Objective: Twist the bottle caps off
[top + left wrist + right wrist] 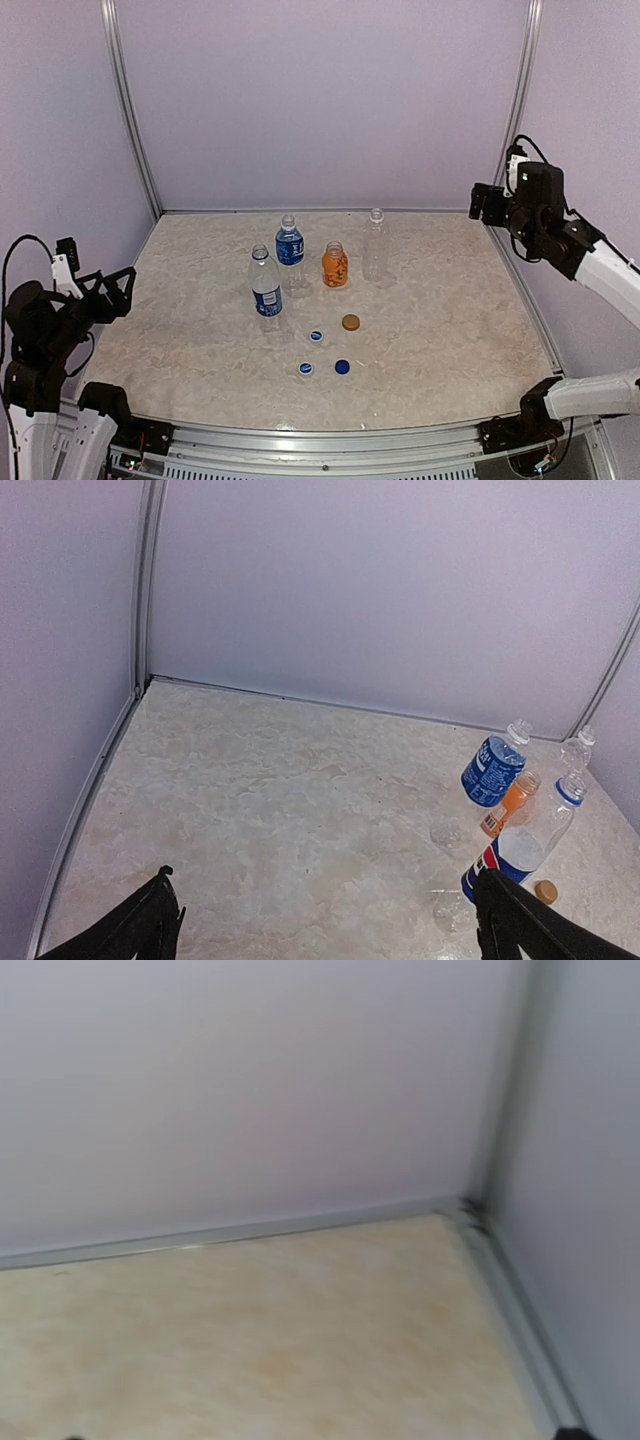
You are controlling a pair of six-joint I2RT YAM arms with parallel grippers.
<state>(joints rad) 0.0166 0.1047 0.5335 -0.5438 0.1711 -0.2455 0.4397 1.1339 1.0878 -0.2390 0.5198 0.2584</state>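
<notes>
— What kind of place is this?
— A robotics lab test booth: plain pale walls [320, 100] joined by metal posts [132, 110] box in a marble-patterned tabletop [450, 300].
— And the machines?
— A left arm [40, 335] and right arm [560, 235], cabled, bolted at its near metal rail [330, 435].

bottles [290, 250] upright mid table [450, 320], caps [316, 336] on it — just before them

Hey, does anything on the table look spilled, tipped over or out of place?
Nothing stands out. The near blue-label bottle, the far blue-label bottle, the orange bottle and the unlabeled clear bottle all stand upright, with no spill showing. Three blue caps and a gold cap lie loose in front of them.
</notes>
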